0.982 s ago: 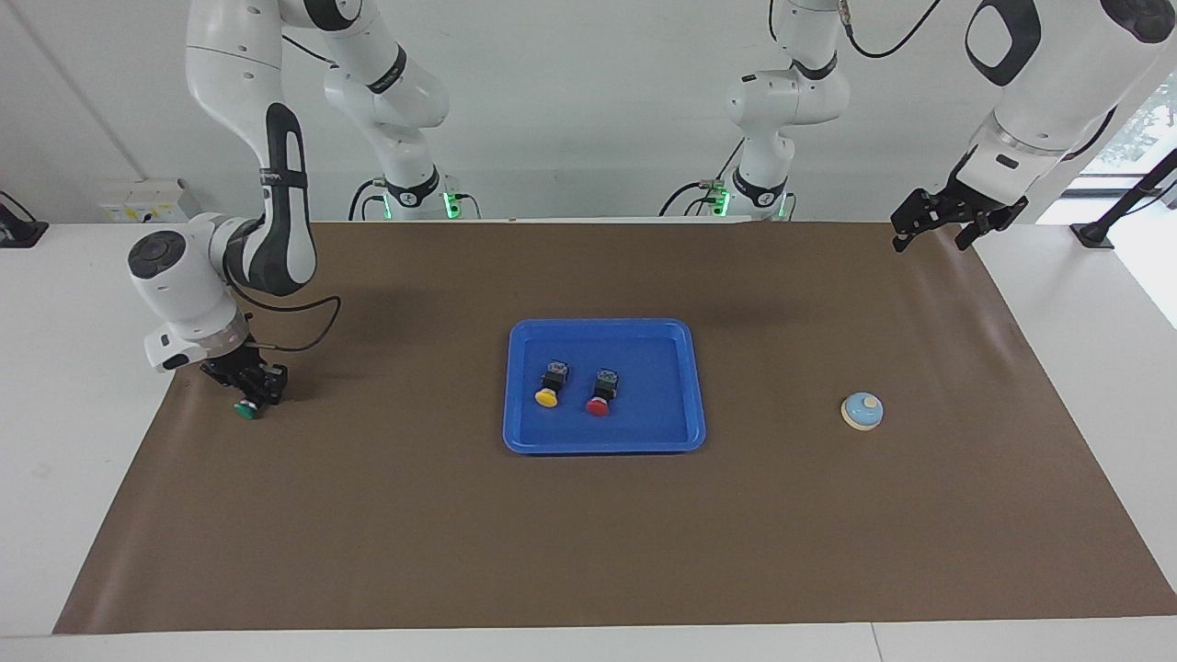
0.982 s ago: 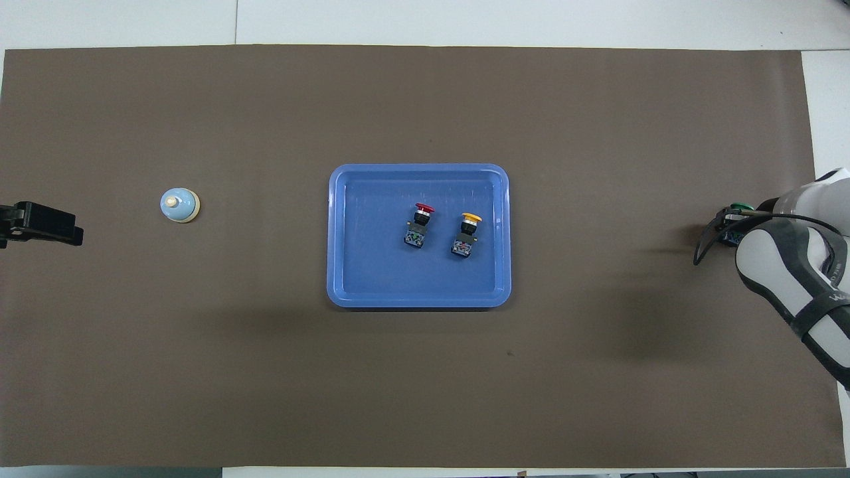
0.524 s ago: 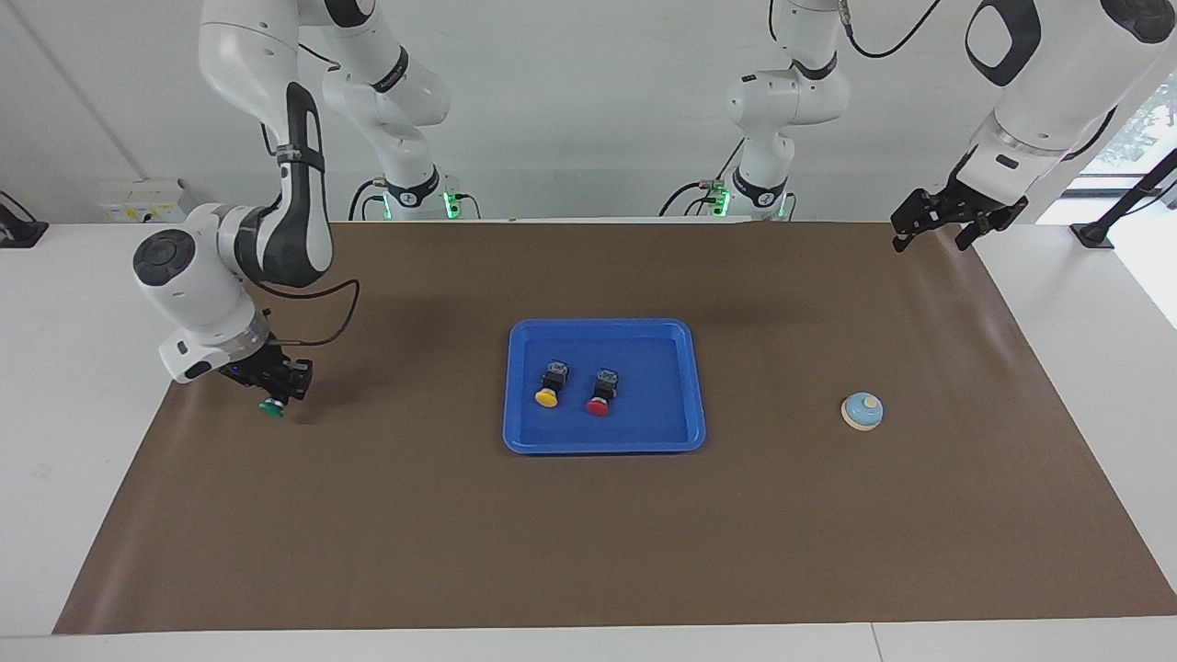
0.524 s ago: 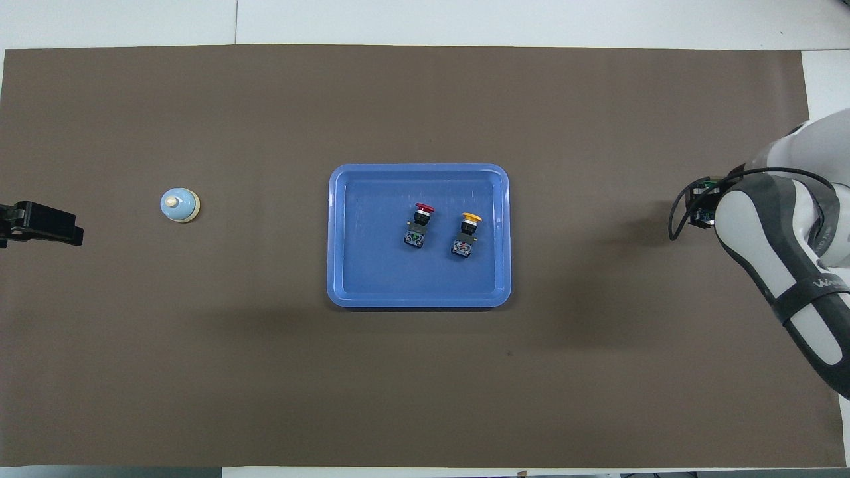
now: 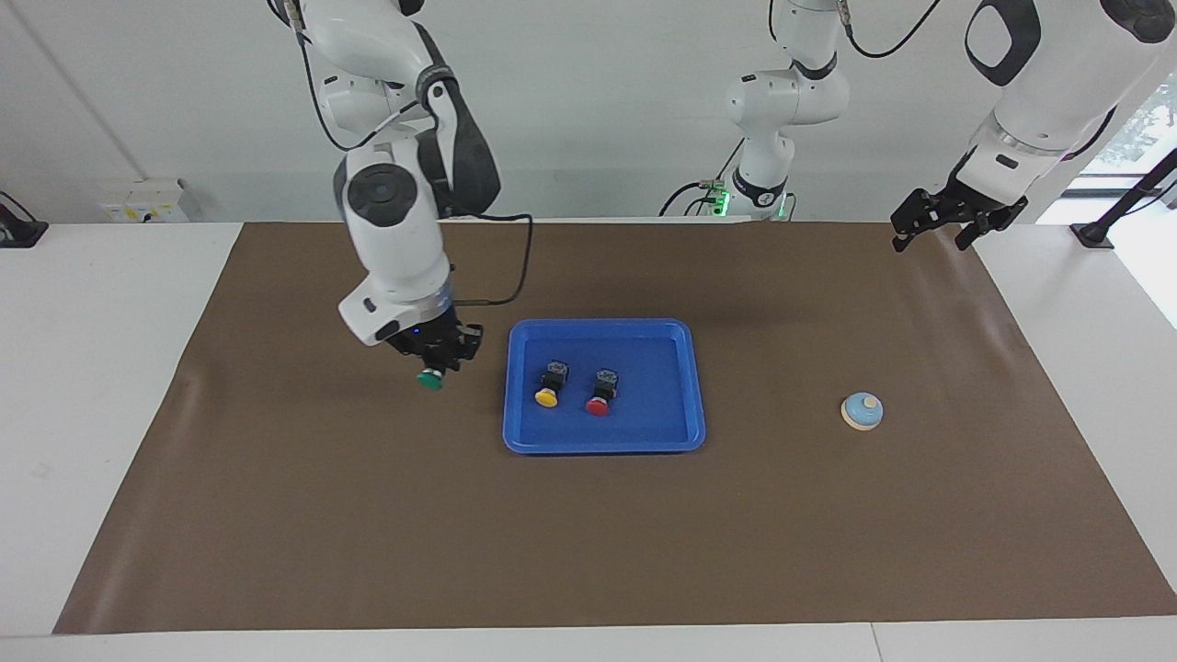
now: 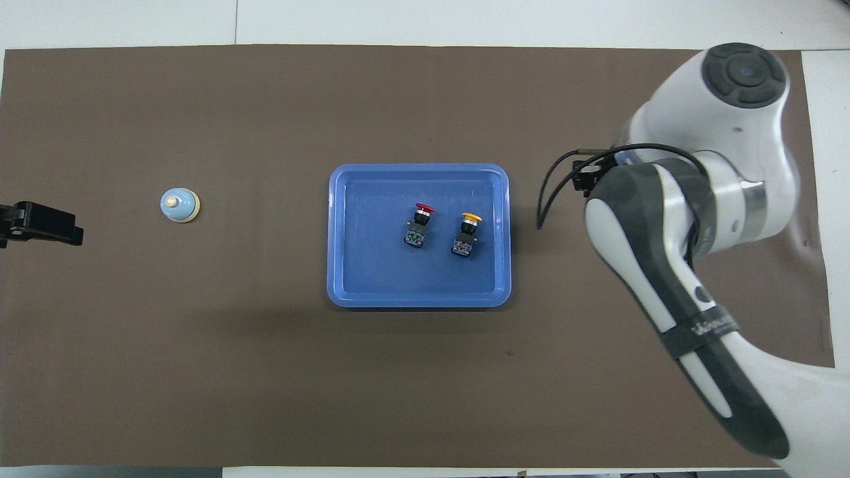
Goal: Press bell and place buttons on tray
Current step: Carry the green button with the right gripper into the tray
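White worktop (image 5: 110, 303) covered by a brown mat (image 5: 588, 533). Plain white wall (image 5: 598, 110) along the far edge, white socket box (image 5: 147, 200) at its foot. Window daylight (image 5: 1136, 129) at one end.

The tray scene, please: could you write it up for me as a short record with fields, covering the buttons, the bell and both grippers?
tray: blue, mid-table on the brown mat
on tray: yellow button and red button, side by side, apart
green button: held in the air by the right gripper, over the mat beside the tray, toward the right arm's end
bell: on the mat toward the left arm's end, untouched
left gripper: open, empty, waiting over the mat's end
left to do: green button onto tray
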`<state>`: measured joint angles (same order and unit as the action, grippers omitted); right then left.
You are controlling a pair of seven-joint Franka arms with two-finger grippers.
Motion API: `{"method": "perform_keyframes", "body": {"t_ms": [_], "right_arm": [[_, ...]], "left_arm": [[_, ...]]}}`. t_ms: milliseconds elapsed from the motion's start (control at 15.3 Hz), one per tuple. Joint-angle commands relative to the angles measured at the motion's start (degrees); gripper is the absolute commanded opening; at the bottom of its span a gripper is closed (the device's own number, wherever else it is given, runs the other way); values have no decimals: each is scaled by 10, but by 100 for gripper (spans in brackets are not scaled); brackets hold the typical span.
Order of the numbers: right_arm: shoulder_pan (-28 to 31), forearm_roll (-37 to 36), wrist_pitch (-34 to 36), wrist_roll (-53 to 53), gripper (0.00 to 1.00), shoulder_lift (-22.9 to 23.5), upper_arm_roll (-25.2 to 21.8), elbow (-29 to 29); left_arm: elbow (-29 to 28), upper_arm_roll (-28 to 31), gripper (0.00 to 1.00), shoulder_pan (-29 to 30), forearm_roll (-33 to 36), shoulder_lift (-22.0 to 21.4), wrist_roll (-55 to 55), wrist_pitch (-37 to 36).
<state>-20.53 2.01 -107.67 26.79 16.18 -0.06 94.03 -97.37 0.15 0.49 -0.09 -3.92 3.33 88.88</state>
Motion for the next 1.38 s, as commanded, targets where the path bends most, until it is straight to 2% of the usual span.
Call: {"method": "perform_keyframes", "body": {"t_ms": [0, 131, 327, 589, 720, 1048, 1310], "right_arm": [[-56, 37, 14, 66, 0, 63, -5, -85], [-102, 35, 15, 124, 0, 124, -5, -155], [-145, 34, -9, 146, 0, 174, -5, -185], [-188, 30, -53, 146, 0, 201, -6, -182], [-196, 23, -92, 146, 0, 209, -6, -175], [-215, 21, -133, 148, 0, 235, -6, -159], [-216, 20, -130, 172, 0, 234, -6, -152]], "left_arm": [[4, 0, 100, 2, -6, -4, 4, -8], [4, 0, 100, 2, -6, -3, 4, -8], [4, 0, 100, 2, -6, -3, 4, -8], [4, 0, 100, 2, -6, -3, 4, -8], [4, 0, 100, 2, -6, -4, 4, -8], [4, 0, 100, 2, -6, -3, 4, -8], [4, 0, 100, 2, -6, -4, 4, -8]]}}
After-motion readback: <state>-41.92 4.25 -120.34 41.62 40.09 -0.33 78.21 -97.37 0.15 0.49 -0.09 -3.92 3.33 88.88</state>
